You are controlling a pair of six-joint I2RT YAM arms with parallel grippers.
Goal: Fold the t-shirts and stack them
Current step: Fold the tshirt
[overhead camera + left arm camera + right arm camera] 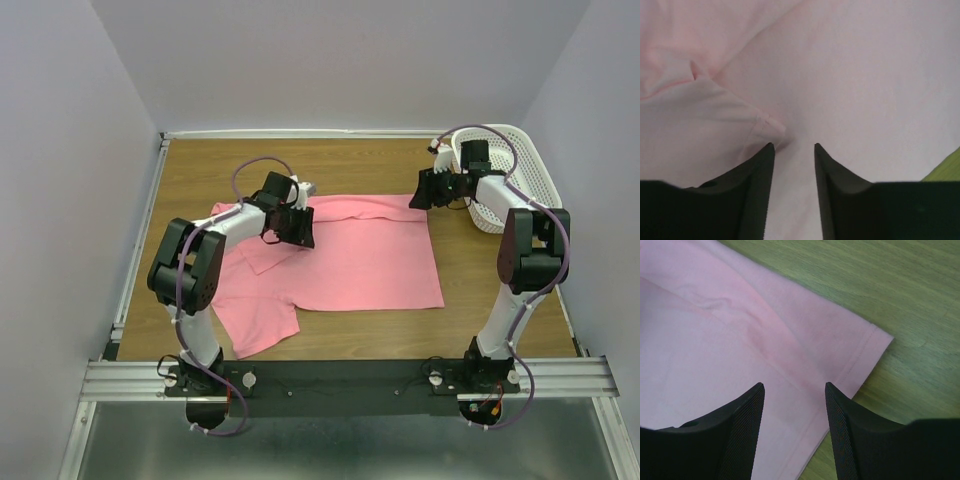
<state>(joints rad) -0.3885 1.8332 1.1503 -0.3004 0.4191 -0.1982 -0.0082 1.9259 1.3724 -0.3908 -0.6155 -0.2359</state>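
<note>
**Visitor:** Where is the garment?

**Inspector:** The pink t-shirt [360, 260] lies spread on the wooden table [200, 170], mid-surface, with one sleeve splayed toward the near left edge. A white perforated basket [520, 160] stands in the far right corner, apart from the cloth.

**Visitor:** And the pincers?

**Inspector:** The left gripper [290, 225] is over the shirt's left part and its jaws are apart. The right gripper [432, 188] hangs above the far right corner of the shirt, just beside the basket, and its jaws are also apart.

**Visitor:** Do the wrist cameras add anything?

**Inspector:** Yes. From the left gripper [794, 146], a folded flap with a stitched hem ends just beside one fingertip, and nothing is clamped between the jaws. Whether the tips touch the fabric I cannot tell. From the right gripper [794, 385], the shirt's hemmed corner lies on bare wood with a faint crease running across it. Only the overhead view shows the basket and the shirt's full outline.
</note>
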